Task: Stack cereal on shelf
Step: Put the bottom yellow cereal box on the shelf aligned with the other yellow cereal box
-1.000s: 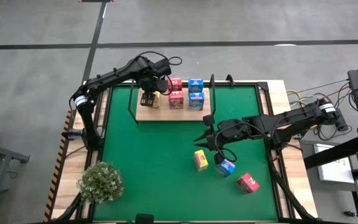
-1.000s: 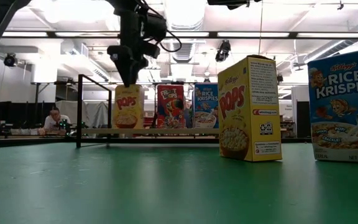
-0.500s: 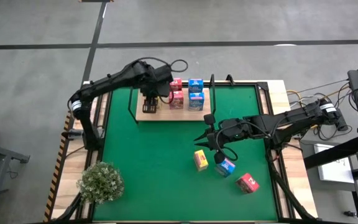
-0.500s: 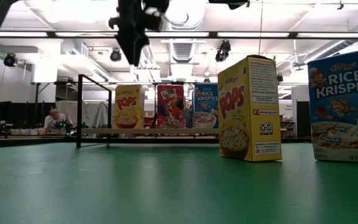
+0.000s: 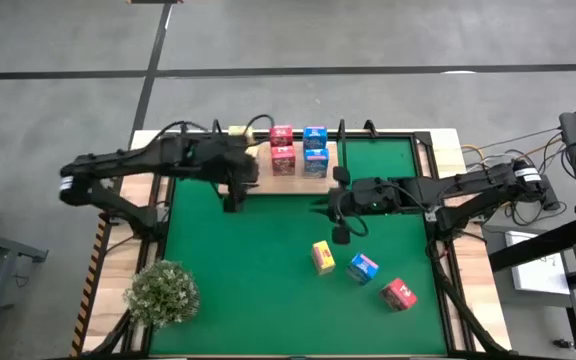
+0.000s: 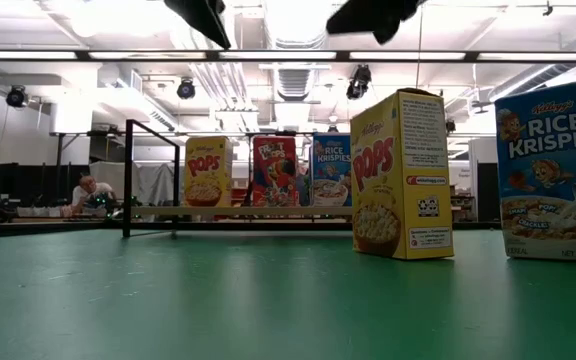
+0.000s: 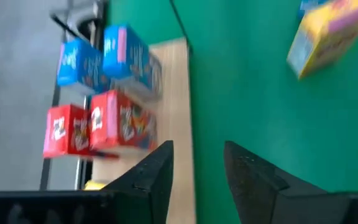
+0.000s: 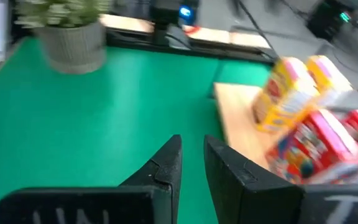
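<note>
The shelf (image 5: 268,184) lies at the mat's far side. Cereal cartons stand on it two deep: yellow (image 6: 206,172), red (image 5: 282,158) and blue (image 5: 315,160). Three more cartons stand loose on the mat: yellow (image 5: 322,256), blue (image 5: 363,267) and red (image 5: 399,294). My left gripper (image 7: 197,165) hangs open and empty above the shelf's near left corner (image 5: 235,192). My right gripper (image 8: 192,152) hovers at mid-table (image 5: 318,207), just in front of the shelf's right end. It points toward the table's left, its fingers a narrow gap apart with nothing between them.
A potted plant (image 5: 163,290) stands at the near left corner of the green mat (image 5: 258,270). Thin black wire frames (image 5: 340,150) rise at the shelf's ends. Beyond the table a person (image 6: 86,190) sits in the room.
My left gripper has risen off the yellow carton at the shelf's left end and drawn back toward the table's near edge, tipping less steeply down. The carton stays upright on the shelf. My right gripper has rolled and shifted slightly toward the far edge.
</note>
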Robot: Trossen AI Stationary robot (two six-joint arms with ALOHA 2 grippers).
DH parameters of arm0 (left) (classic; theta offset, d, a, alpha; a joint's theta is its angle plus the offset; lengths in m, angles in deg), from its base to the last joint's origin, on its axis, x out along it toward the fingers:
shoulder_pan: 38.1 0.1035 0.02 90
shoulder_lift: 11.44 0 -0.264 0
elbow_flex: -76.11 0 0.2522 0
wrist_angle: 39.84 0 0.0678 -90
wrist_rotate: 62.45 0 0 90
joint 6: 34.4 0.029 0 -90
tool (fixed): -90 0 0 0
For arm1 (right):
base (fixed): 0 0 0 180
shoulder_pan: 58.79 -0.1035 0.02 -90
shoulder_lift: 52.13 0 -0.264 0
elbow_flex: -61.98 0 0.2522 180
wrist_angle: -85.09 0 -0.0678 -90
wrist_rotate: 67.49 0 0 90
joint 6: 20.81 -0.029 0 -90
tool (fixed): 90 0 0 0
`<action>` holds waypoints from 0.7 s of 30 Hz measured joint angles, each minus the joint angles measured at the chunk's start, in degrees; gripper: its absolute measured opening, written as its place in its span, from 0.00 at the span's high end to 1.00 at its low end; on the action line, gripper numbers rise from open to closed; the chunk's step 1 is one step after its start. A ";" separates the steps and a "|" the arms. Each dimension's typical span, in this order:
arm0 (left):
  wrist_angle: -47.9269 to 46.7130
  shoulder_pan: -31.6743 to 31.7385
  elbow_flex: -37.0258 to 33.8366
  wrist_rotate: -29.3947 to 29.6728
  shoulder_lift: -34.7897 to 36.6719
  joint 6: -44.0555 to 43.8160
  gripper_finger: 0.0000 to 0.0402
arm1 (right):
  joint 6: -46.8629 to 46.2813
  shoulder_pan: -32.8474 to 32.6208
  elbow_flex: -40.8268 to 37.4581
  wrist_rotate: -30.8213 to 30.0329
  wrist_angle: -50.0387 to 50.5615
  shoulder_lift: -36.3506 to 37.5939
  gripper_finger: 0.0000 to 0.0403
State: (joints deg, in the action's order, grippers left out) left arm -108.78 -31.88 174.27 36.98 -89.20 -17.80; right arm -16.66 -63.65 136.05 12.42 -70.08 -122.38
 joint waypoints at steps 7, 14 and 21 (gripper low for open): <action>21.08 -2.10 -18.89 -0.04 12.69 0.23 0.74 | -3.42 9.31 1.64 4.29 -0.49 -4.20 0.96; 38.66 -2.06 -33.60 0.04 25.01 2.72 0.78 | -1.73 16.57 10.91 9.08 -0.67 -13.05 0.98; 45.91 -2.06 -41.75 0.37 35.66 1.24 0.79 | 3.77 20.78 26.48 9.10 3.15 -25.18 0.98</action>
State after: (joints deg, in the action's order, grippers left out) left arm -62.87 -33.94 132.52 37.35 -53.54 -16.56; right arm -12.89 -42.87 162.53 21.51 -66.93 -147.56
